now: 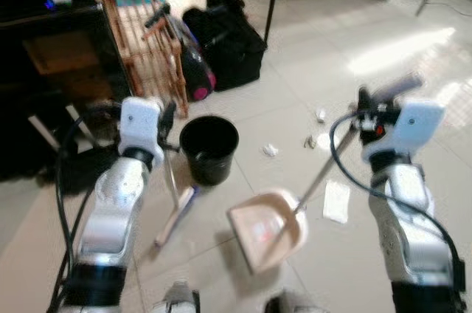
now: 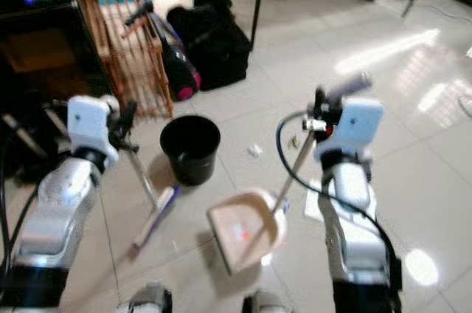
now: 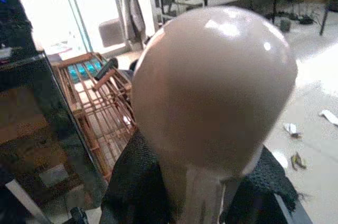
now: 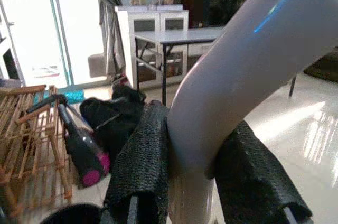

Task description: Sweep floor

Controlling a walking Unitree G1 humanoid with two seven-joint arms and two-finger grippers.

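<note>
A: Left side first. Why's the broom [image 1: 175, 202] standing like that?

B: Left hand [image 3: 195, 192] is closed round the top of its stick, just under the rounded knob, so the stick leans down and the head rests on the floor [image 1: 310, 54] in front of the robot's left foot. Reads to me as ready to push dirt to the right, toward the pan.

A: And behind it?

B: Wooden rack [image 1: 144, 43] by the dark cabinet, black bags [image 1: 225, 43] w/ a pink-ended thing next to them. Black bin [image 1: 209, 148] stands just beside the broom stick, upright, mouth open. Prob. where the dirt ends up.

A: Middle?

B: Dustpan [image 1: 267, 228] is held just above the floor, mouth tilted toward the broom side. Its long handle runs up to the right hand [image 4: 195, 182], which is clamped on the bent top of that handle, fingers tight either side.

A: So the rubbish?

B: Scraps of paper [image 1: 270, 150] beyond the pan, a few bits more [image 1: 316, 139] further right, plus a flat white sheet [image 1: 336, 201] just right of the pan handle. None's in the pan yet, as far as I can see.

A: Anything in the way?

B: Bin's close to the broom's swing path, I'd say. Cable loops off each arm too. Right of that, open tiles w/ sun glare.
</note>
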